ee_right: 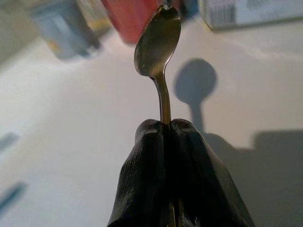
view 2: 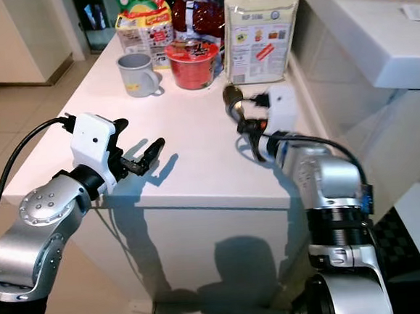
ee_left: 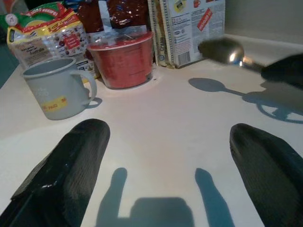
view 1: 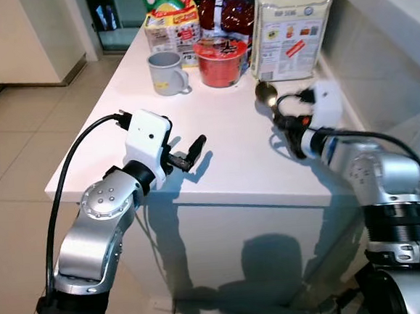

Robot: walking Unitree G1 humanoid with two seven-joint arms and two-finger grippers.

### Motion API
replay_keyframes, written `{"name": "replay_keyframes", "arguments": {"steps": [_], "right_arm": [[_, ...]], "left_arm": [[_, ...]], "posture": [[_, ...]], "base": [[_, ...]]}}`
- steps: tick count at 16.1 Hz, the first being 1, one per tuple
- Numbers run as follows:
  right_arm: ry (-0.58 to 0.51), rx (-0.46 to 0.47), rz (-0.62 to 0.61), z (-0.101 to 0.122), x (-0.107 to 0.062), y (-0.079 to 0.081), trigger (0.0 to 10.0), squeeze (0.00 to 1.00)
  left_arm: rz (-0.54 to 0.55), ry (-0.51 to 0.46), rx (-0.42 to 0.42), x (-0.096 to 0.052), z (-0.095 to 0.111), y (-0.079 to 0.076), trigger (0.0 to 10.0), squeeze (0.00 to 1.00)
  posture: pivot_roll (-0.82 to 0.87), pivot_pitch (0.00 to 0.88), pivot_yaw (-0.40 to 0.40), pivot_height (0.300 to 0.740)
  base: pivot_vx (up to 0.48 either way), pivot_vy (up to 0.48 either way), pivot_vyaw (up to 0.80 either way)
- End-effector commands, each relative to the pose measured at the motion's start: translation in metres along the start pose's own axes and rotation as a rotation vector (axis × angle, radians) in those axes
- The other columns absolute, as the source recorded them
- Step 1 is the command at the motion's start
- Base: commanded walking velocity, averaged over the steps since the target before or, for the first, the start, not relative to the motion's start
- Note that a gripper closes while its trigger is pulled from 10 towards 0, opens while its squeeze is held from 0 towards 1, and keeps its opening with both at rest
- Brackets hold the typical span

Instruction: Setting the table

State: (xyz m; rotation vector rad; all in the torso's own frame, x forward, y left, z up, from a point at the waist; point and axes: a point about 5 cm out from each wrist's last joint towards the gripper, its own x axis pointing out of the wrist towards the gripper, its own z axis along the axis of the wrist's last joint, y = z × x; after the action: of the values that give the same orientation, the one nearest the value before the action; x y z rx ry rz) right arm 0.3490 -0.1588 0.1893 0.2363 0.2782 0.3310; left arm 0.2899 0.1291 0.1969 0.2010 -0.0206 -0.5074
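A metal spoon is pinched by its handle in my right gripper, which is shut on it above the right side of the white table; its bowl points toward the far items. My left gripper hovers open over the table's near left part, nothing between its fingers. Farther back stand a grey mug and a red instant-noodle cup.
Snack packets, a dark red bag and a tall white sack line the table's far end. A white counter rises at the right. Tiled floor lies to the left.
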Motion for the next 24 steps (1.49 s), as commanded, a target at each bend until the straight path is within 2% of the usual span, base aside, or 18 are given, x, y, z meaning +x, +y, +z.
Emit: {"name": "replay_keyframes", "arguments": {"steps": [1, 3, 5, 8, 9, 11, 12, 13, 14, 18, 21, 24], "right_arm": [[-0.06, 0.02, 0.043, 0.013, -0.004, 0.005, 0.0, 0.0], [-0.107, 0.068, 0.066, 0.02, -0.005, 0.006, 0.0, 0.0], [-0.156, 0.156, 0.138, 0.025, -0.007, 0.014, 0.0, 0.0], [-0.213, 0.352, 0.251, 0.026, -0.014, 0.02, 0.0, 0.0], [-0.216, 0.363, 0.256, 0.026, -0.015, 0.02, 0.0, 0.0], [-0.143, 0.204, 0.196, 0.017, -0.017, 0.019, 0.0, 0.0], [-0.068, 0.046, 0.157, 0.008, -0.015, 0.021, 0.0, 0.0], [-0.055, 0.021, 0.16, 0.007, -0.013, 0.026, 4.0, 0.0], [-0.062, -0.019, 0.141, 0.012, -0.01, 0.029, 10.0, 0.0], [-0.011, -0.115, 0.124, 0.006, -0.011, 0.028, 10.0, 0.0], [0.063, -0.176, 0.098, -0.011, -0.022, 0.021, 10.0, 0.0], [0.11, -0.218, 0.109, -0.027, -0.036, 0.015, 10.0, 0.0]], "left_arm": [[0.016, -0.016, -0.001, 0.0, 0.003, 0.003, 10.0, 0.0], [0.023, -0.019, -0.003, 0.002, 0.002, 0.003, 10.0, 0.0], [0.025, -0.033, -0.01, 0.002, 0.005, 0.001, 10.0, 0.0], [0.049, -0.043, -0.023, 0.001, 0.005, 0.006, 10.0, 0.0], [0.049, -0.044, -0.024, 0.001, 0.005, 0.006, 10.0, 0.0], [0.036, -0.041, -0.023, 0.003, 0.005, 0.004, 10.0, 0.0], [0.026, -0.037, -0.019, 0.003, 0.004, 0.003, 10.0, 0.0], [0.019, -0.035, -0.017, 0.003, 0.003, 0.002, 10.0, 0.0], [-0.013, -0.021, -0.004, 0.002, 0.002, -0.001, 10.0, 0.0], [-0.222, 0.078, 0.054, -0.013, -0.013, -0.022, 10.0, 0.0], [-0.187, 0.078, 0.067, -0.015, -0.017, -0.026, 10.0, 0.0], [-0.183, 0.093, 0.06, -0.025, -0.021, -0.032, 10.0, 0.0]], "posture": [[0.02, 0.0, 0.0, 0.74], [0.01, 0.0, 0.004, 0.74], [0.02, 0.0, -0.002, 0.74], [0.02, 0.0, -0.002, 0.74], [0.02, 0.0, -0.002, 0.74], [0.01, 0.0, 0.004, 0.74], [0.01, 0.0, 0.007, 0.74], [0.01, 0.0, 0.006, 0.74], [0.01, 0.0, 0.0, 0.74], [0.02, 0.0, -0.006, 0.74], [0.01, 0.0, -0.013, 0.74], [0.0, 0.0, -0.031, 0.74]], "base": [[0.0, 0.0, 0.0], [0.0, 0.0, 0.0], [0.0, 0.0, 0.0], [0.0, 0.0, 0.0], [0.0, 0.0, 0.0], [0.0, 0.0, 0.0], [0.0, 0.0, 0.0], [0.0, 0.0, 0.0], [0.0, 0.0, 0.0], [0.0, 0.0, 0.0], [0.0, 0.0, 0.0], [0.0, 0.0, 0.0]]}}
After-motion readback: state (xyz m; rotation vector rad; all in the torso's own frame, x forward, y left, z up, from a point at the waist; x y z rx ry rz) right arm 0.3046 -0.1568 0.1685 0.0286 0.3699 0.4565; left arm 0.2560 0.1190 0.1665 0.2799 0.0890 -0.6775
